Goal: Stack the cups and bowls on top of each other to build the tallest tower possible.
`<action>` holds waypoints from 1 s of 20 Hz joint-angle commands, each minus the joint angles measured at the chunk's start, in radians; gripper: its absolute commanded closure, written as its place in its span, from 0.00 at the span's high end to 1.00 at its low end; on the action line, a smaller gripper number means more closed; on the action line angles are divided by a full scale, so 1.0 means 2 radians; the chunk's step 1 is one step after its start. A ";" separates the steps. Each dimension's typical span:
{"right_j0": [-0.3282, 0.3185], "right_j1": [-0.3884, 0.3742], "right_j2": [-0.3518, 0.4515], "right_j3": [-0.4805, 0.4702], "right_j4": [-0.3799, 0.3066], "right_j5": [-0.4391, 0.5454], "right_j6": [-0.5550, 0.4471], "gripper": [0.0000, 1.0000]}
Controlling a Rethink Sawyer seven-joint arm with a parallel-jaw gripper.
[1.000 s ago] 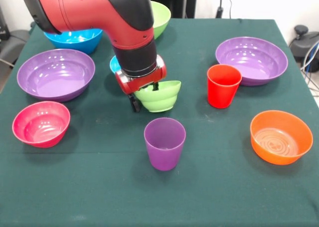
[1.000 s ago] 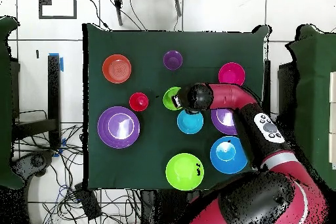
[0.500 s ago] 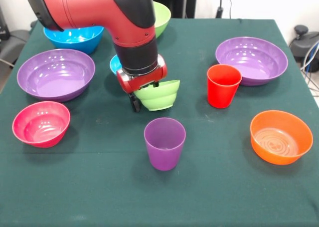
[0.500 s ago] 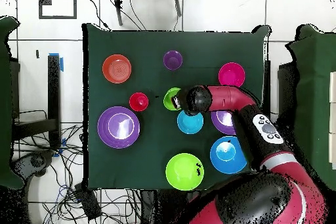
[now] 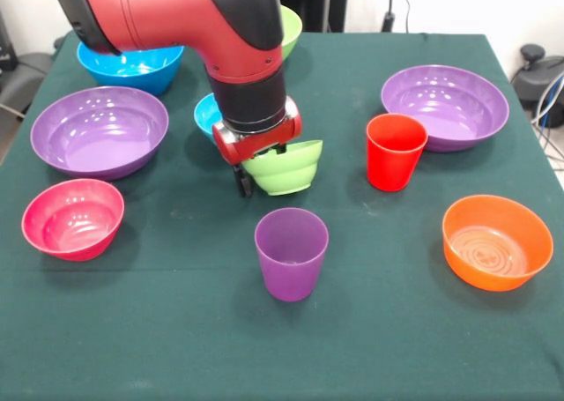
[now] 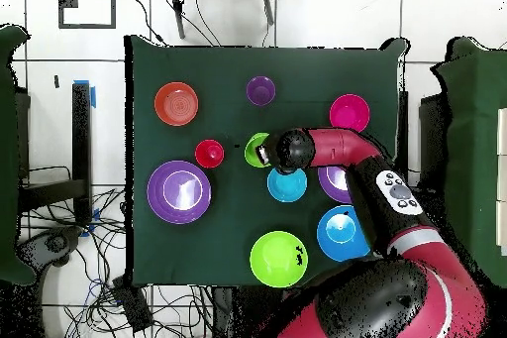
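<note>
Pincer (image 5: 261, 165) clenched on small green bowl (image 5: 284, 167), drifted slightly right since before; purple cup (image 5: 291, 253) likely target

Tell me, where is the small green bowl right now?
In the front view, the small green bowl hangs tilted in the gripper near table centre, behind the purple cup.

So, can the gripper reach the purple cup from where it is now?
Probably yes: the gripper holds the small green bowl just behind the purple cup, and nothing stands between them.
</note>
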 commanded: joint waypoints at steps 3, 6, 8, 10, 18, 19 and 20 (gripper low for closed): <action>0.018 0.024 -0.003 0.002 0.007 -0.003 0.030 1.00; 0.014 0.028 0.000 0.002 0.008 -0.011 0.030 1.00; 0.011 0.028 0.000 0.008 0.005 -0.016 0.029 1.00; 0.012 0.028 -0.001 0.007 0.005 -0.017 0.030 1.00; 0.021 0.018 -0.005 0.004 0.002 -0.014 0.034 1.00; 0.023 0.017 -0.005 0.001 0.004 -0.011 0.035 1.00; 0.026 0.016 -0.006 -0.002 0.004 -0.008 0.035 1.00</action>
